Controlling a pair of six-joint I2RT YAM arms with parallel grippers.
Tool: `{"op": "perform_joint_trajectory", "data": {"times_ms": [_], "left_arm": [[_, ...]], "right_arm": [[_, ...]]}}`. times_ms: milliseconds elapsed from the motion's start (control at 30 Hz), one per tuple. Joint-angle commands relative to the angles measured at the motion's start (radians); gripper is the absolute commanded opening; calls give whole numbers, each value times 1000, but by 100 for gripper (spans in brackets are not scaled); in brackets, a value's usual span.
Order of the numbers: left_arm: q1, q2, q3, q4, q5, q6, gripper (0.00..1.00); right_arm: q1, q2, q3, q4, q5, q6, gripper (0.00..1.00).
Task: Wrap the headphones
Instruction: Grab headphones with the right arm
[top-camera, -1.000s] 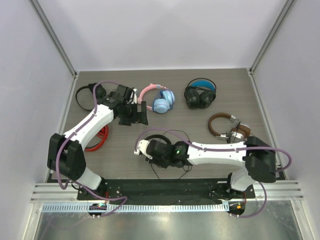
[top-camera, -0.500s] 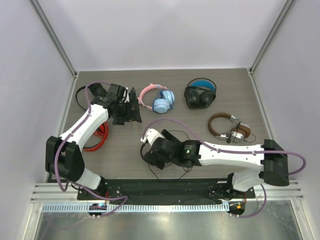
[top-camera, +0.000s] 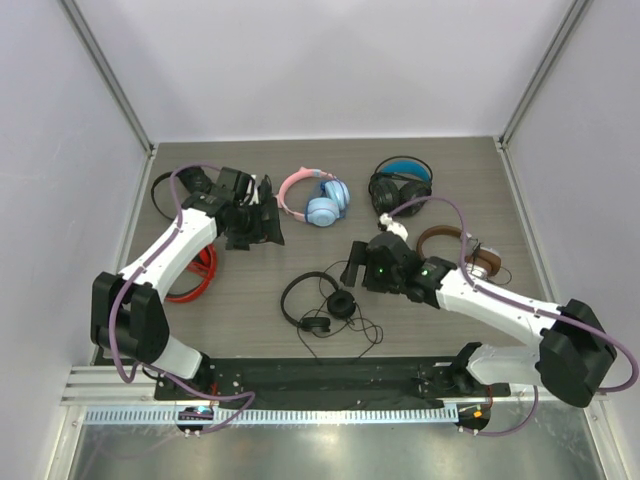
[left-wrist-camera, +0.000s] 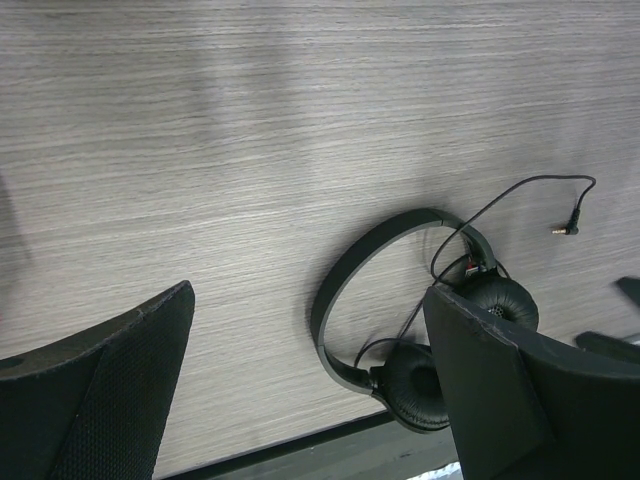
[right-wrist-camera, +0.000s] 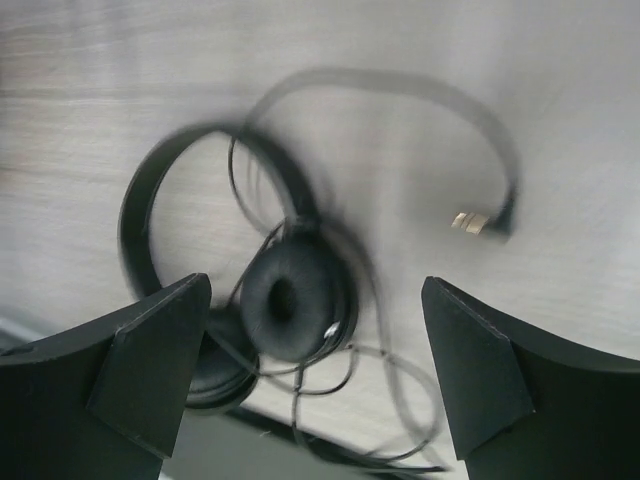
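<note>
The slim black headphones (top-camera: 312, 299) lie flat near the table's front edge, earcups folded in and the thin cable (top-camera: 362, 327) in loose loops beside them. My right gripper (top-camera: 352, 272) hangs open just to their right and above, holding nothing. In the right wrist view, which is blurred, an earcup (right-wrist-camera: 290, 300) and the cable's plug (right-wrist-camera: 470, 222) show between the open fingers of the right gripper (right-wrist-camera: 315, 283). My left gripper (top-camera: 270, 228) is open farther back on the left. Its wrist view looks down on the headband (left-wrist-camera: 365, 255) between the spread fingers of the left gripper (left-wrist-camera: 308, 295).
Pink-and-blue headphones (top-camera: 318, 200) and a bulky black pair with blue lining (top-camera: 400, 188) lie at the back. A brown pair (top-camera: 455, 255) sits at the right, partly under the right arm. A black pair (top-camera: 172, 186) and a red pair (top-camera: 200, 275) lie by the left arm.
My right gripper has opened and drawn back to the right, away from the headphones, which now lie uncovered. The left gripper shifted slightly back and left, then held still.
</note>
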Motion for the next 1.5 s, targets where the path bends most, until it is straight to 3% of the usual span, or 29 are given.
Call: {"op": "perform_joint_trajectory", "data": {"times_ms": [0,133,500,933,1067,1200,1467], "left_arm": [[1,-11,-1,19,27,-11,96],[1,-13,-6,24,29,-12,96],[1,1,-11,31,41,-20,96],[1,10,-9,39,55,-21,96],[1,17,-9,47,64,-28,95],[1,12,-11,45,63,-26,95],[1,0,-23,41,49,-23,96]], "right_arm": [[-2,-43,-93,215,-150,318,93],[0,-43,-210,334,-200,437,88],[-2,46,-199,363,-230,403,79],[3,-40,-207,251,-80,363,90],[7,-21,-253,346,-135,383,89],[17,28,-262,425,-187,391,80],[35,77,-254,458,-186,402,84]]}}
